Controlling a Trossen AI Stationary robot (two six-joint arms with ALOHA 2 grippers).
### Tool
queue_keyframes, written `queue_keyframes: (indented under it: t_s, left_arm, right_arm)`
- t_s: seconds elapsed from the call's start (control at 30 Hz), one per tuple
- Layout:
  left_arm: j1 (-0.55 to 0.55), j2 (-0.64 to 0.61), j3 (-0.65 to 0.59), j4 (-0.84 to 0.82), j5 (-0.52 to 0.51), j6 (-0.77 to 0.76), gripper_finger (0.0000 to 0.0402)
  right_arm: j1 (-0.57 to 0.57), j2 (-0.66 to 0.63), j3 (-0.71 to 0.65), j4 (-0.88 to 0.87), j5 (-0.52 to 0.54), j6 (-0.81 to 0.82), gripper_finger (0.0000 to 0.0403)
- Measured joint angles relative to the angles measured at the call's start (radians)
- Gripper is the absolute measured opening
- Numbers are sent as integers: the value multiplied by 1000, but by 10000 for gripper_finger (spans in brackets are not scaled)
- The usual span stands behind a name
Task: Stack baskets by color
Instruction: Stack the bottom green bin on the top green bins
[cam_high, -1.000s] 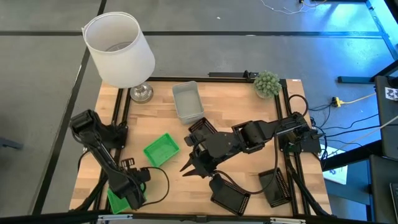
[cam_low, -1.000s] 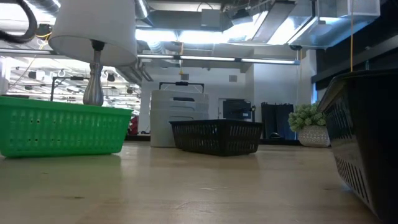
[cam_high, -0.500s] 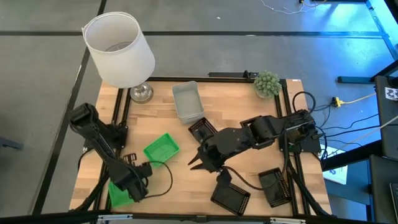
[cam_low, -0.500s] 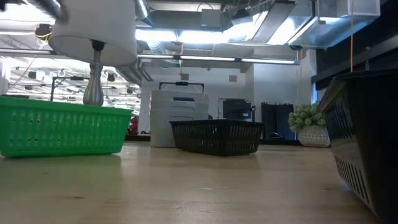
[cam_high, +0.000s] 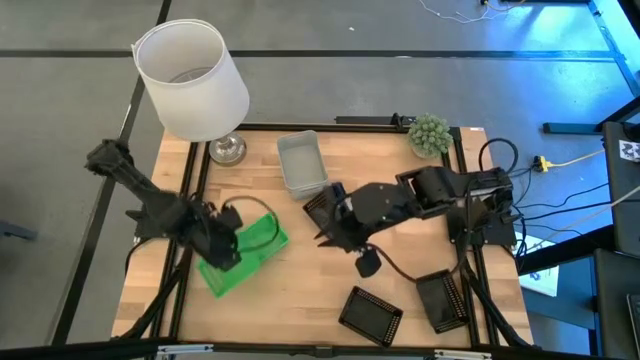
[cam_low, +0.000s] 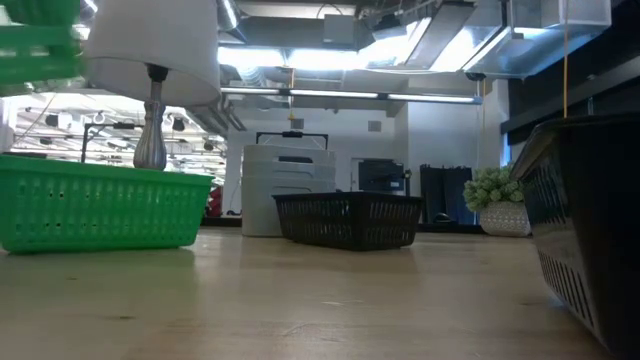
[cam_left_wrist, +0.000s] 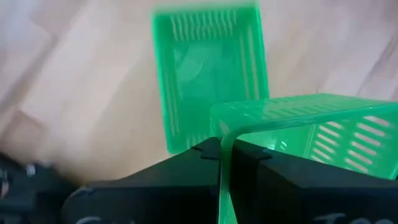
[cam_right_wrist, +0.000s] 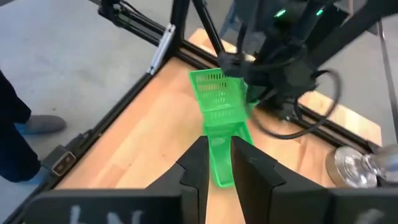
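While our left gripper (cam_high: 222, 252) pinches the wall of a bright green plastic basket (cam_high: 225, 272), lifted just above another green basket (cam_high: 262, 236), our right gripper (cam_high: 335, 232) hangs narrowly parted, empty, near a black mesh basket (cam_high: 318, 208). Grey-white trays (cam_high: 301, 163) look stacked; two black baskets (cam_high: 372, 315) lie apart.

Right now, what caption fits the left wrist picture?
Left gripper shut on a green basket's wall, held above another green basket on the wooden table.
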Motion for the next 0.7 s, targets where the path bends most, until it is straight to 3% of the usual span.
queue_keyframes:
  t_s: [0.13,0.33,0.5,0.7]
  left_arm:
    - [120,-41,0,49,-73,96,0]
    - [299,-22,0,91,-80,270,0]
    - [396,29,0,137,14,364,0]
    - [413,100,0,132,74,385,0]
  right_arm:
    - [-29,0,0,-37,0,0,67]
    - [-63,0,0,-41,-1,0,67]
    - [-84,0,0,-52,-2,0,67]
    - [-95,0,0,-74,-2,0,67]
